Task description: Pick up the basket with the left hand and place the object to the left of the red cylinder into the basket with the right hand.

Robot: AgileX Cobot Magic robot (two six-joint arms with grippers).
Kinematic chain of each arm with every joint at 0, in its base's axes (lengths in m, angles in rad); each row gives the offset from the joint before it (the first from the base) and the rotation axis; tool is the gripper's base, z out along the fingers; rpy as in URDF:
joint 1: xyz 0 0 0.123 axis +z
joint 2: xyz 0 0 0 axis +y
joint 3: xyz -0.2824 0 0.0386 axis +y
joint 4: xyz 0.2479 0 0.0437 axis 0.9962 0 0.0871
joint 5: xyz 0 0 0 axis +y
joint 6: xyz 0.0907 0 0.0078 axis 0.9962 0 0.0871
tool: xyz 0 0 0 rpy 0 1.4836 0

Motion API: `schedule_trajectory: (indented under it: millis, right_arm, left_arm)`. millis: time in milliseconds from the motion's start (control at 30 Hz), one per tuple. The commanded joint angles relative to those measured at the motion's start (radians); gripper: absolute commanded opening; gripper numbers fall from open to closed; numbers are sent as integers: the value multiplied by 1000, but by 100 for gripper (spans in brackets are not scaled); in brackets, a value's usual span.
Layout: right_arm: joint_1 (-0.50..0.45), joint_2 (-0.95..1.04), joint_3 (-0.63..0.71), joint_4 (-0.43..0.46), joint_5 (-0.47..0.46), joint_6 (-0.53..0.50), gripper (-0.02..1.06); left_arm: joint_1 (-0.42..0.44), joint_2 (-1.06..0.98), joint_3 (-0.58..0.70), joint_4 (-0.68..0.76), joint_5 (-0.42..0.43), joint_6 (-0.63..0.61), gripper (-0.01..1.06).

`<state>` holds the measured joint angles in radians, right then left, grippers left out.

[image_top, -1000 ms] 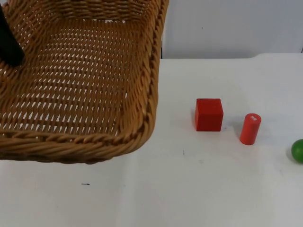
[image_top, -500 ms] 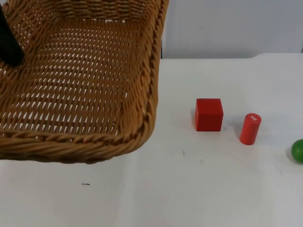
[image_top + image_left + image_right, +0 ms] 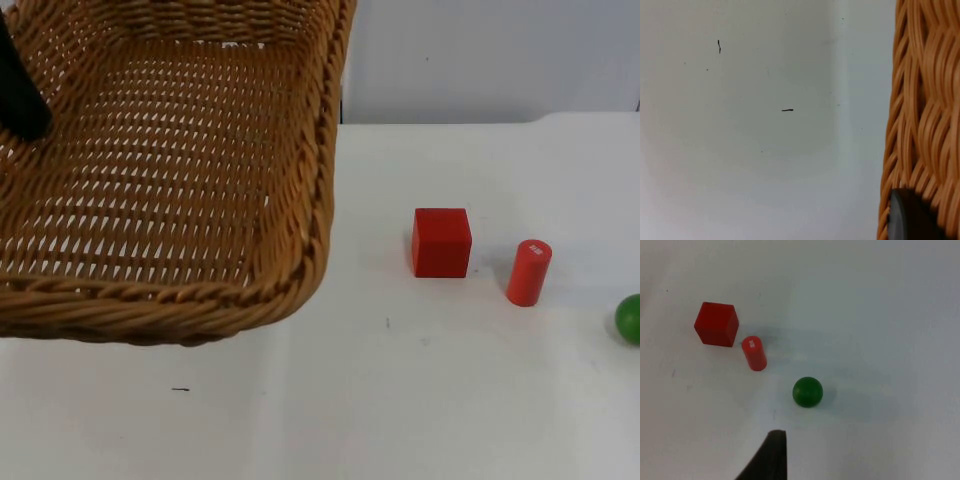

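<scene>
Three small objects sit on the right half of the white table (image 3: 400, 400): a red cube (image 3: 441, 242), a red cylinder (image 3: 528, 272) just right of it with a narrow gap between them, and a green ball (image 3: 629, 319) at the right edge of the top view. The cube, lying left of the cylinder, has bare table on its near, far and left sides. The wicker basket (image 3: 160, 190) is held up at the left, its right rim well apart from the cube. The left gripper (image 3: 912, 217) is clamped on the basket's woven wall. The right gripper (image 3: 771, 457) hangs above the table near the ball; whether its fingers are parted I cannot tell. Nothing has shifted since the earlier frames.
</scene>
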<state>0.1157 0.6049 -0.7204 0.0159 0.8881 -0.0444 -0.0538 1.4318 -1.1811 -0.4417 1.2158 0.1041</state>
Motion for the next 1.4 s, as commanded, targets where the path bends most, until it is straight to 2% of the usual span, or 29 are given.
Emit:
schedule_trajectory:
  millis: [0, 133, 667, 867, 1000, 1067, 1200, 1367]
  right_arm:
    - [-3, 96, -47, -10, -53, -5, 104]
    - [-3, 186, -105, -7, -82, -5, 104]
    - [-1, 636, -383, -9, -97, -26, 104]
    - [-1, 797, -507, 45, -82, -106, 104]
    - [-1, 912, -591, 49, -66, -106, 104]
    - [-1, 999, -663, 49, -23, -109, 104]
    - [3, 1090, -735, 100, 13, -183, 104]
    - [55, 1187, -799, 95, 13, -262, 104]
  left_arm:
    - [-5, -15, 0, -23, 4, -2, 0]
    - [-5, -15, 0, -23, 4, -2, 0]
    - [-5, -15, 0, -23, 2, -2, 0]
    - [-5, -15, 0, -27, 2, -2, 0]
    - [-5, -15, 0, -29, 2, -2, 0]
    - [-5, -15, 0, -29, 2, -2, 0]
    - [-5, -15, 0, -29, 2, -2, 0]
    - [-5, -15, 0, -29, 0, -2, 0]
